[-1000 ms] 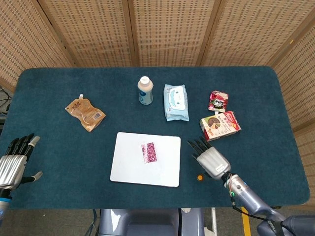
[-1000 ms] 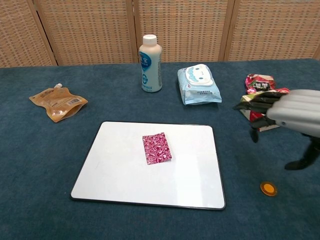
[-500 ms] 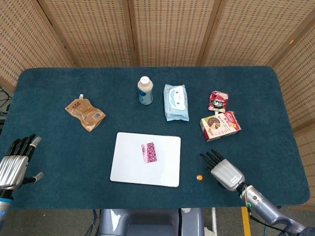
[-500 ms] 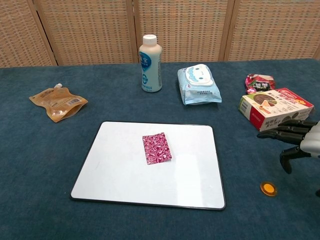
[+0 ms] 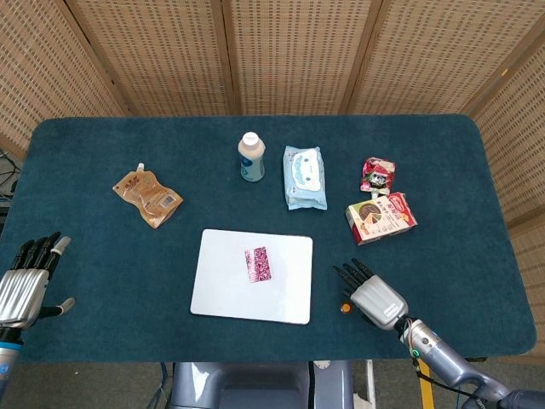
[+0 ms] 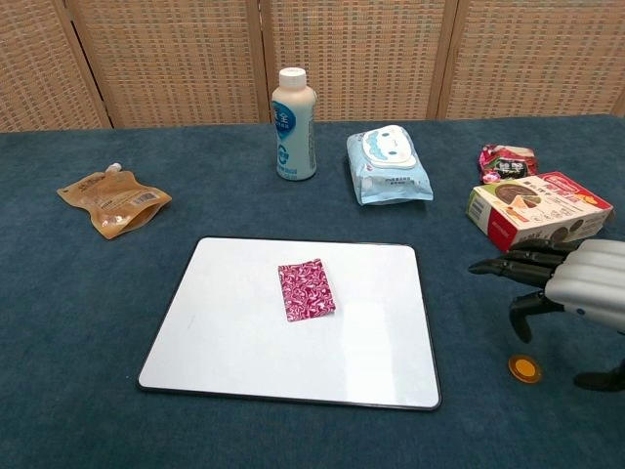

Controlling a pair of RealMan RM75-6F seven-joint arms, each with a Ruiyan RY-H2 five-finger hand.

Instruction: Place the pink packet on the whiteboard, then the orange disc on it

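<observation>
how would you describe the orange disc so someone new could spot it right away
Start at the whiteboard in the middle of the blue table, then look just off its near right corner. The orange disc lies flat on the cloth there, beside the right hand. It is the smallest thing in sight and the only round, plain orange one.

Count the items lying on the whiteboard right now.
1: only the pink packet lies on the whiteboard, near its middle. The orange disc is off it, on the cloth beside the right hand. Nothing looks hidden.
</observation>
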